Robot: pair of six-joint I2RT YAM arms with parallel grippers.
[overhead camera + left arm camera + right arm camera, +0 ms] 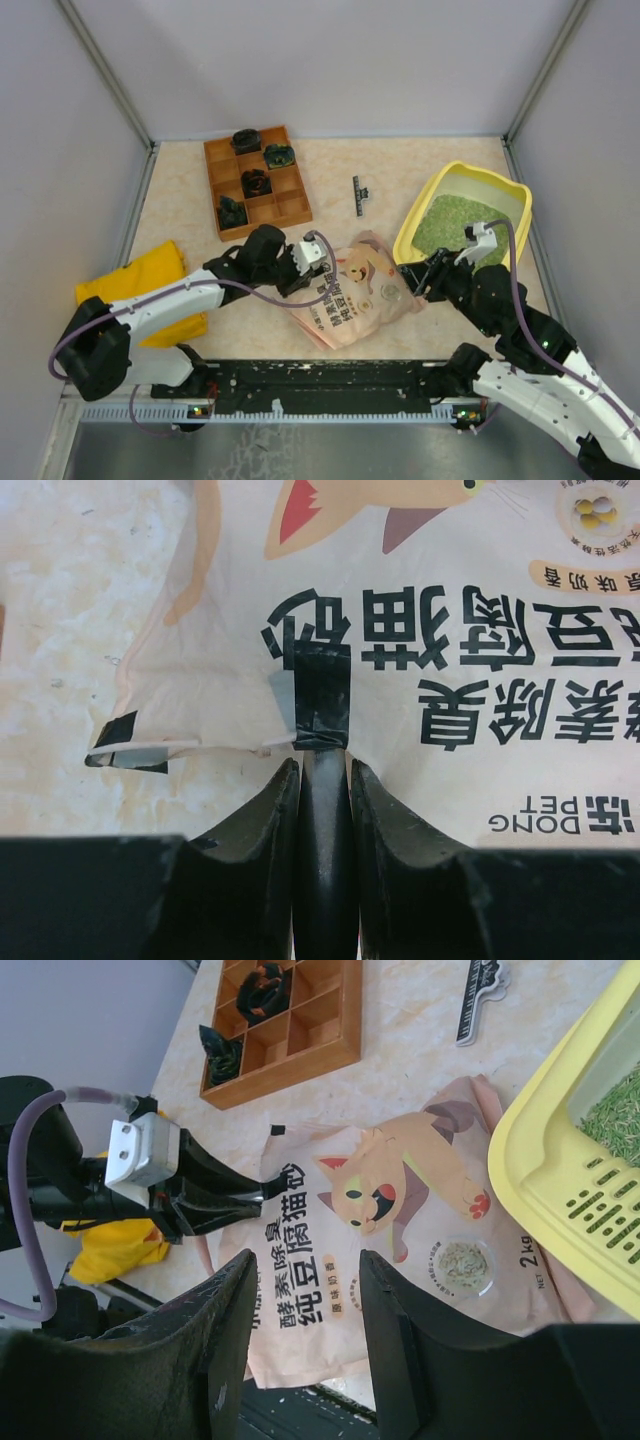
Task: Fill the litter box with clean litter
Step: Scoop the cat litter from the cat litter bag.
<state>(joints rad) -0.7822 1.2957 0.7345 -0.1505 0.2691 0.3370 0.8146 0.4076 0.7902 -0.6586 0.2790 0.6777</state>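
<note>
Grey walls enclose a beige table (pixel 400 170) where a pink pouch (pixel 355 295) lies flat; just right of it sits the litter box (pixel 512 190), clean litter (pixel 450 220) inside. The left gripper (pixel 322 768) has its jaws pinched on the pouch's taped left edge; the right gripper (pixel 305 1258) holds its jaws half open and empty above it. Lifted by tape alone, it may tear and spill.

table (pixel 400 165) | lying on it: tray (pixel 290 205) far left; strip (pixel 359 194); litter box (pixel 480 172) right; pouch (pixel 350 290) near; bag (pixel 150 275) left
</note>
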